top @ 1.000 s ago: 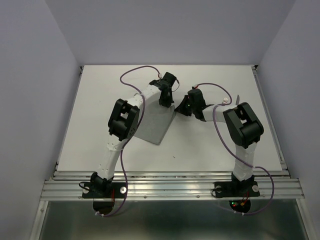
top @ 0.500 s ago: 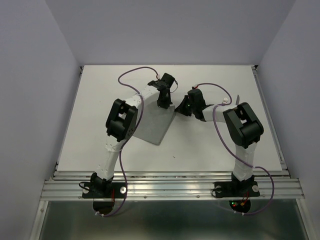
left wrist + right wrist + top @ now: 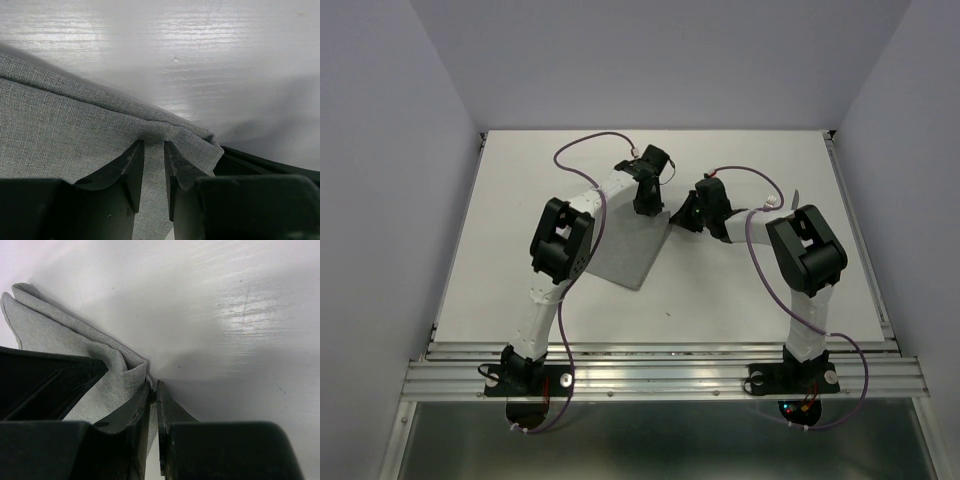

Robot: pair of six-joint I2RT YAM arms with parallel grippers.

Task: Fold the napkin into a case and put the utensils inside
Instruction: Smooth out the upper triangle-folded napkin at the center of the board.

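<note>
stage: folding, roughly midway | napkin (image 3: 632, 250): grey, folded in layers, flat at frame centre on table (image 3: 750, 290) | left fingers (image 3: 131, 165): slightly parted over its far edge, pinching nothing | right fingers (image 3: 136, 410): closed on the napkin's upper-right corner | todo: narrow it into a case, then insert utensils (none in view)

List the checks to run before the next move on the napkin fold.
1. Right tool pinching the napkin corner: ok.
2. Left tool clamped on the napkin: not ok, its jaws stand apart over a ridge of cloth.
3. Far edge lying flat: not ok, it is puckered at both tools.
4. Tools apart from each other: ok, though close.
5. Utensils located: cannot tell, none in view.
</note>
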